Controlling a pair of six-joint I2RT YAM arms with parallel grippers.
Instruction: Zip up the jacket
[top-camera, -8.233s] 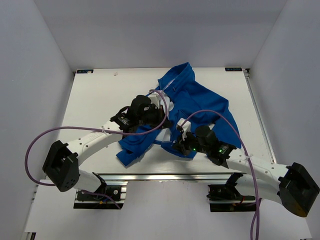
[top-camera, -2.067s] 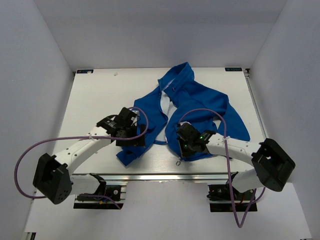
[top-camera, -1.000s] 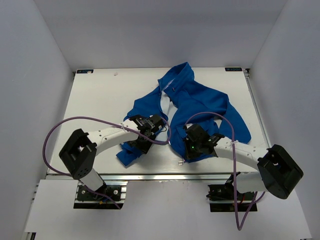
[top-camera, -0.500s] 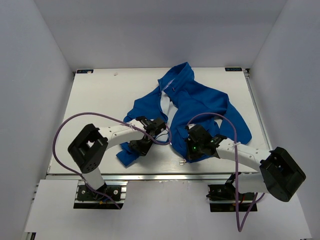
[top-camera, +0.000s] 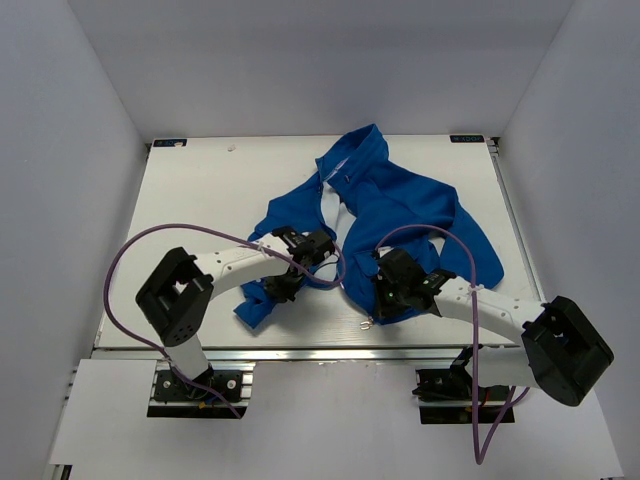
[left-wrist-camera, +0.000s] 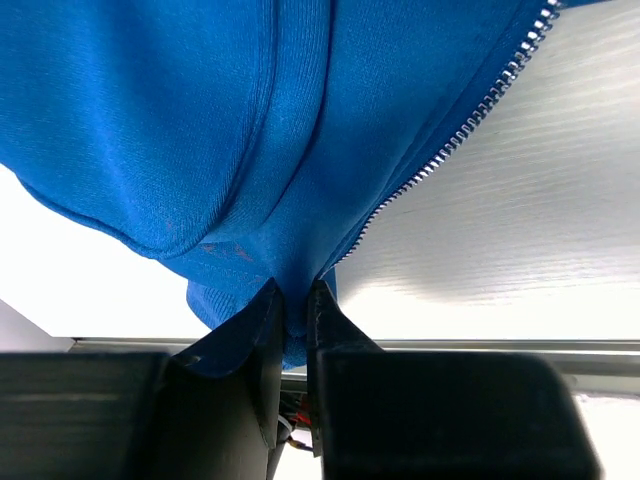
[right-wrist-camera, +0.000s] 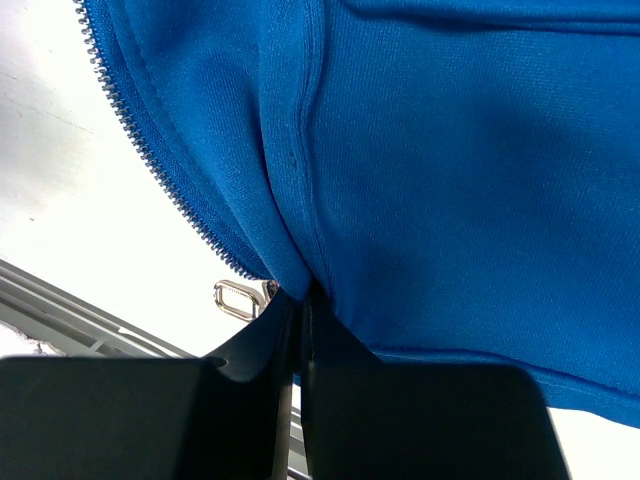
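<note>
The royal-blue jacket (top-camera: 390, 200) lies open on the white table (top-camera: 190, 200), collar at the back, white lining showing down the middle. My left gripper (top-camera: 290, 284) is shut on a fold of the left front panel's bottom hem (left-wrist-camera: 290, 300), next to its zipper teeth (left-wrist-camera: 470, 115). My right gripper (top-camera: 383, 300) is shut on a fold of the right front panel's hem (right-wrist-camera: 300, 270), beside its zipper teeth (right-wrist-camera: 150, 150). The metal zipper pull (right-wrist-camera: 238, 296) hangs just left of my right fingers and also shows in the top view (top-camera: 366, 323).
The table's front edge with an aluminium rail (top-camera: 330, 352) runs just below both grippers. Purple cables (top-camera: 130, 260) loop off both arms. White walls enclose the table on three sides.
Over the last second my left gripper has shifted slightly right and back with the left hem. My right gripper has shifted slightly right with the right hem.
</note>
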